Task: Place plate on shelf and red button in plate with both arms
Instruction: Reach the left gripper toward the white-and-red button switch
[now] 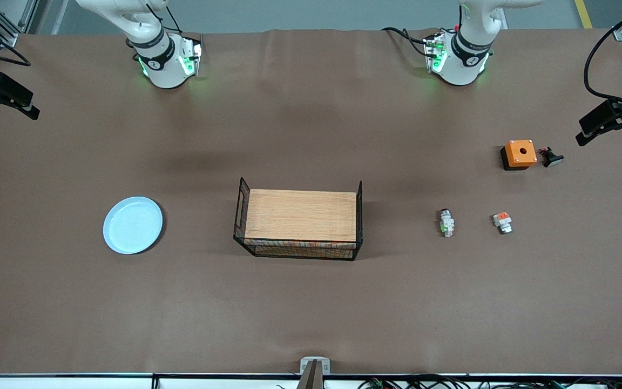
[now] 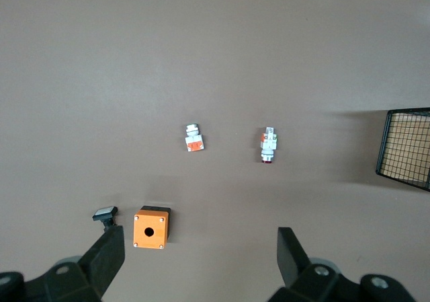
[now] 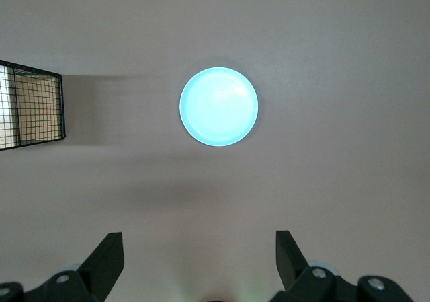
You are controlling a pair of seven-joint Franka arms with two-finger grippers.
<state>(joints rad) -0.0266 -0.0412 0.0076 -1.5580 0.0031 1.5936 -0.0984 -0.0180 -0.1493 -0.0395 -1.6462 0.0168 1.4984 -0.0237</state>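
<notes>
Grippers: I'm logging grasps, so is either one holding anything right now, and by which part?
Nothing is held. The left gripper and right gripper both have open jaws, high above the table, with nothing between them.

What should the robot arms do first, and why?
Probably lower the open right gripper toward the plate and the open left gripper toward the red button: both lie untouched on the table, each at its arm's end.

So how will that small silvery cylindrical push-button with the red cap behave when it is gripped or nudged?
The silvery cylindrical red-capped push-button lies on its side, so it may roll. It looks small, so probably light. Its metal collar could be slippery.
</notes>
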